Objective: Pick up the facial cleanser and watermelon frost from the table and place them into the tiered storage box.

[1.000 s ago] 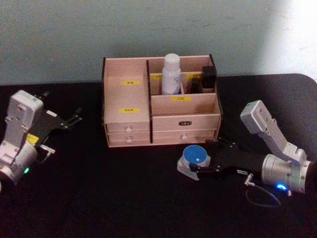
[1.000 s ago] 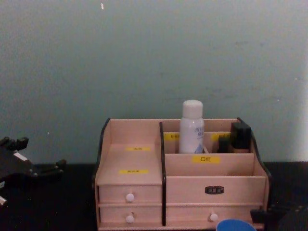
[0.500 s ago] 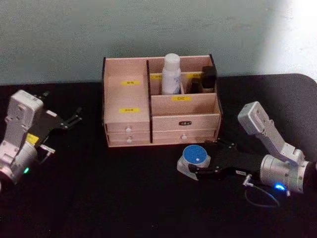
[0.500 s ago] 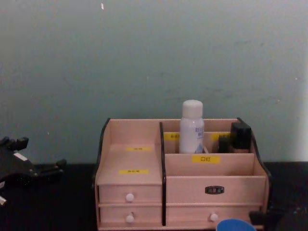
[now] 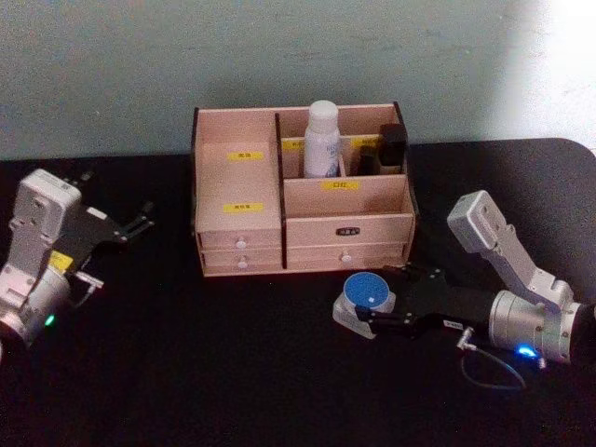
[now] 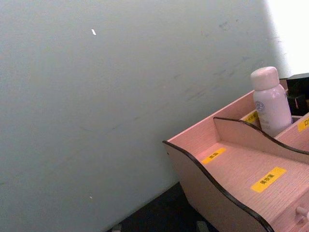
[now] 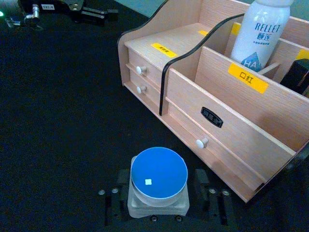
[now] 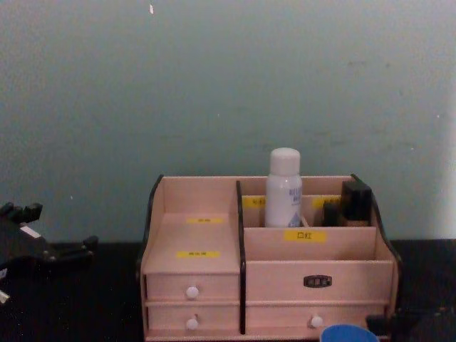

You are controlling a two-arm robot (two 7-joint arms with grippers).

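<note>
Left tool (image 5: 140,222) sits released at nine o'clock. Tiered storage box (image 5: 303,186) at twelve. Right tool (image 7: 162,195), unclenched, straddles the watermelon frost (image 7: 159,174) (blue lid) on the bench (image 5: 233,372). I'd squeeze squarely, then lift straight.

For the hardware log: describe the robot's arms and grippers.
Both arms: silver-grey metal, boxy pale-grey wrist module, black gripper. Behind the left gripper, a yellow sticker and green light; behind the right gripper, a blue light and a thin looping cable.

White facial cleanser bottle (image 5: 322,140) upright in rear compartment of tiered storage box (image 5: 240,233), blue-lidded watermelon frost jar (image 5: 366,296) in front
</note>
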